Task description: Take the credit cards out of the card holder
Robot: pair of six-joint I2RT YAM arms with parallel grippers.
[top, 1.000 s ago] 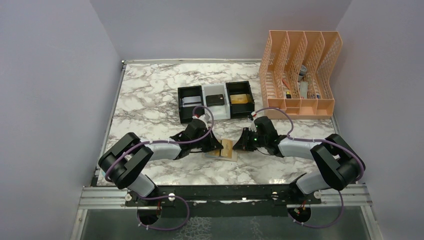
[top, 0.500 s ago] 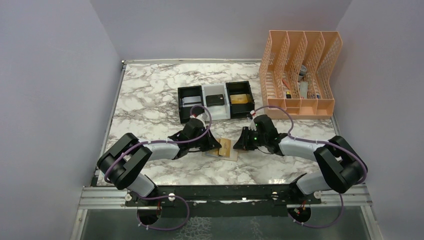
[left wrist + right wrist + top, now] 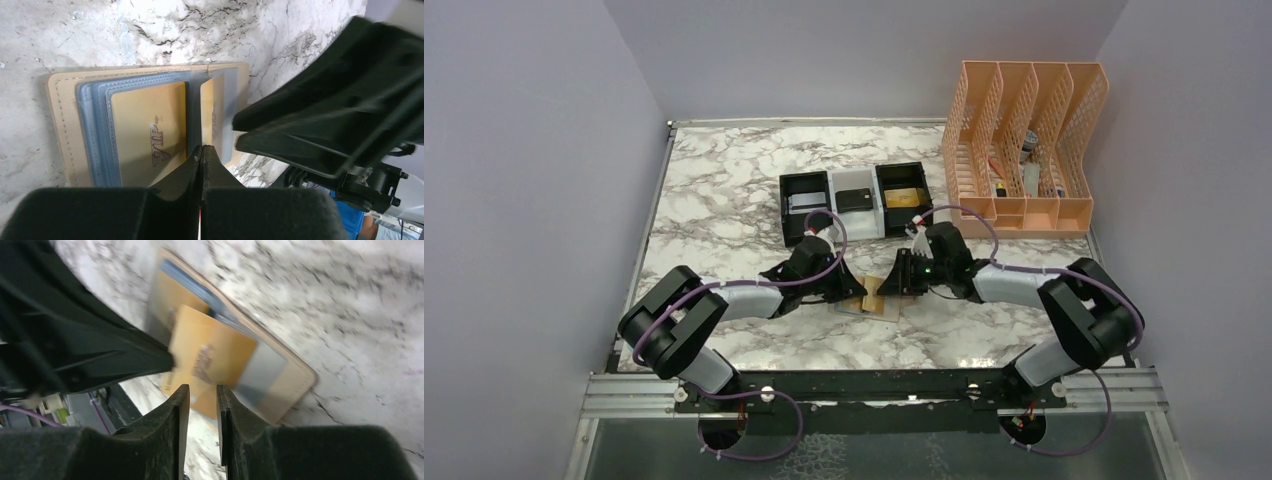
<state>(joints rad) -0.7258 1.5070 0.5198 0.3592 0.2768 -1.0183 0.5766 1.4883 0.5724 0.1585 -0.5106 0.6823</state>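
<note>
Pale lavender walls enclose a marble-patterned table (image 3: 724,190), with a peach mesh organizer (image 3: 1024,140) set at 2 o'clock and a row of three small bins (image 3: 832,196) at the middle, a flat card-like shape seen in each. At 6 o'clock from the bins the card holder (image 3: 60,125) is laid open and flat on the table. Its second gold card is pinched by the edge from the 9 o'clock side by the left gripper (image 3: 201,155), whose fingers are pressed together with their tips on it. One gold card (image 3: 145,135) is seated in its clear pocket. The second gold card (image 3: 210,357) is drawn partly out toward the right gripper (image 3: 200,395) at 3 o'clock. A narrow gap is seen between that gripper's fingers, and the card's edge is not pinched between them. The step in hand is judged to be the extraction of this card. A firm pinch and a pull along the pocket are called for next.
</note>
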